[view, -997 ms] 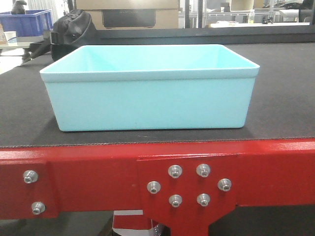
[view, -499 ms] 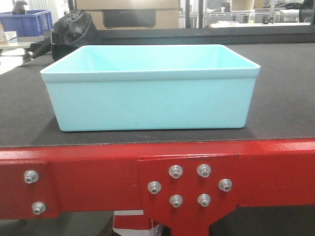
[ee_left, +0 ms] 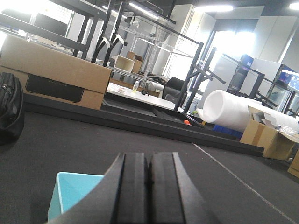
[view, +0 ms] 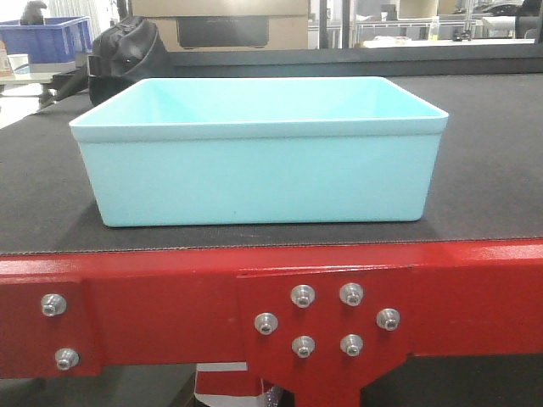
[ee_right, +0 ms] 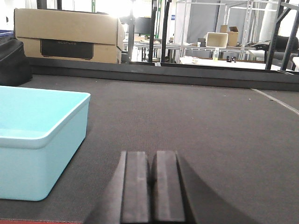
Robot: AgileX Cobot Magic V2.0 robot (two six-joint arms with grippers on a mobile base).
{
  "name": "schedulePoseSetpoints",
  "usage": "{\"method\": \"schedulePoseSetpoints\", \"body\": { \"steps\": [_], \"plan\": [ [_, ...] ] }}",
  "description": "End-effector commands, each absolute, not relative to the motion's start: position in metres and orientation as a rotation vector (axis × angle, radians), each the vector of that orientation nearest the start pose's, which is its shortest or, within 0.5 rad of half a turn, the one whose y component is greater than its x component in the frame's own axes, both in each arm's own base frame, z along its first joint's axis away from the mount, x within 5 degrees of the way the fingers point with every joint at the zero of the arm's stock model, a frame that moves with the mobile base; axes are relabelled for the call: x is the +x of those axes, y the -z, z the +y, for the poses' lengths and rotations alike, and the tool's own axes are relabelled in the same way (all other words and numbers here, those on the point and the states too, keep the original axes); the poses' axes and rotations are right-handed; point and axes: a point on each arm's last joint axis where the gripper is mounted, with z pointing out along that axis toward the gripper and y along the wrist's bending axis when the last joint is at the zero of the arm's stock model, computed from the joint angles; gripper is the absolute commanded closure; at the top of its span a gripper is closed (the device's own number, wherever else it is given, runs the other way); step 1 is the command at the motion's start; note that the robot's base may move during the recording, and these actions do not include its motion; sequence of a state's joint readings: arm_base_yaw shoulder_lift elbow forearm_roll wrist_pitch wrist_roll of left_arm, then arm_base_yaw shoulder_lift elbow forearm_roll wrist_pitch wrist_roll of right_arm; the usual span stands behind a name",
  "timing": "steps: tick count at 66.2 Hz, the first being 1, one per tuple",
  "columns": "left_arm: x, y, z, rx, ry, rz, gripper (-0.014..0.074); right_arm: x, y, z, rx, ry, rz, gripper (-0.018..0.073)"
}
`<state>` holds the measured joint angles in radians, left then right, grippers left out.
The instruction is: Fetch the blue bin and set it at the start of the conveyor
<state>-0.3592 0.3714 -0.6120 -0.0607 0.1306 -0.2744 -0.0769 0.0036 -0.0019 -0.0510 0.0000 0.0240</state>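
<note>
The blue bin (view: 259,157), a pale turquoise tub, stands empty and upright on the dark grey belt of the conveyor start (view: 484,178), just behind its red bolted frame (view: 170,305). My left gripper (ee_left: 148,161) is shut with nothing in it; a corner of the blue bin (ee_left: 70,193) shows below and to its left. My right gripper (ee_right: 152,158) is also shut and empty, low over the belt (ee_right: 187,116), with the blue bin (ee_right: 37,140) apart from it on the left. Neither gripper appears in the front view.
A black bag (view: 127,51) lies on the belt behind the bin's far left corner. Beyond the belt's far edge stand a cardboard box (ee_right: 65,35), a dark blue crate (view: 47,38) and metal shelving (ee_left: 140,46). A white roll (ee_left: 243,112) lies at the right.
</note>
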Motion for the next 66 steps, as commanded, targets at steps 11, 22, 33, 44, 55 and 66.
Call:
{"method": "schedulePoseSetpoints", "body": {
  "steps": [11,22,33,44,55,66],
  "plan": [
    [0.064,-0.382,-0.025,0.032,0.587,1.378,0.0697,0.056,-0.214,-0.005,0.04,0.089,1.476,0.072],
    [0.064,-0.382,-0.025,0.037,0.579,1.377,0.0697,0.056,-0.214,-0.005,0.04,0.089,1.476,0.072],
    [0.064,-0.379,-0.02,0.133,0.357,1.379,0.0697,0.056,-0.214,-0.005,0.04,0.089,1.476,0.072],
    [0.069,-0.36,-0.014,0.186,0.107,1.376,0.0697,0.056,-0.214,-0.005,0.04,0.089,1.476,0.072],
    [0.074,-0.317,-0.005,0.044,0.065,1.428,0.0697,0.056,-0.214,-0.005,0.04,0.089,1.476,0.072],
    [0.064,-0.284,0.0,-0.018,0.021,1.451,0.0697,0.056,-0.214,-0.005,0.04,0.089,1.476,0.072]
  ]
}}
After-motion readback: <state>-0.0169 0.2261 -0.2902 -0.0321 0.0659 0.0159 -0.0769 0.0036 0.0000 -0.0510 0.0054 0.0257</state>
